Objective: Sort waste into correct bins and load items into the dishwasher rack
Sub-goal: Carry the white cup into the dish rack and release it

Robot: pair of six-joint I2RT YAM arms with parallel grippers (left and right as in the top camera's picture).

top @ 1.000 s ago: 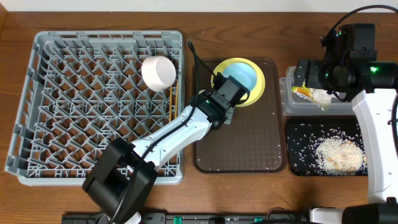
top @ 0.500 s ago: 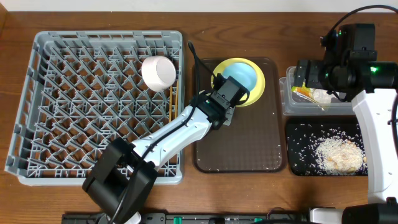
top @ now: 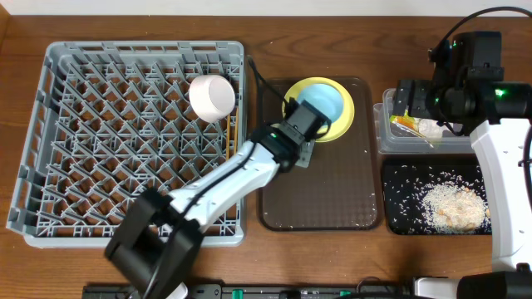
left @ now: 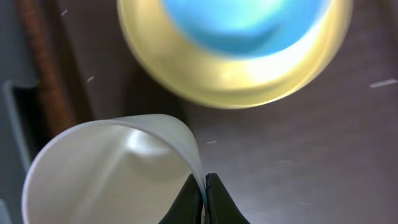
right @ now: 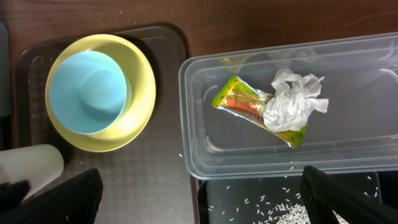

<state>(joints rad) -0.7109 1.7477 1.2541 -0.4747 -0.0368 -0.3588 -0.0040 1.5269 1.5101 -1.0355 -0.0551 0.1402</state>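
The small white cup (left: 112, 180) stands upright on the brown serving tray (top: 332, 191), just beside the yellow plate (top: 342, 124), and the left gripper (left: 204, 186) is clenched on its thin rim, the two fingertips pressed together with the cup wall pinched between them. In the overhead view the cup is hidden beneath the left wrist. The light blue bowl (top: 326, 101) sits on the yellow plate at the far end of the tray. To the left of the tray stands the grey dishwasher rack (top: 50, 124), with a white bowl (top: 211, 96) tipped among the pegs near its far right corner. To the right of the tray, the clear tub (right: 186, 124) holds the green-and-yellow snack wrapper (right: 242, 102) with the crumpled white tissue (right: 292, 99) lying partly on it. The black tray (top: 391, 178) sits just in front of the tub and carries a heap of white rice (top: 453, 203) with loose grains scattered around it. The right gripper (right: 205, 199) hangs above the tub with its fingers spread wide, grasping nothing.
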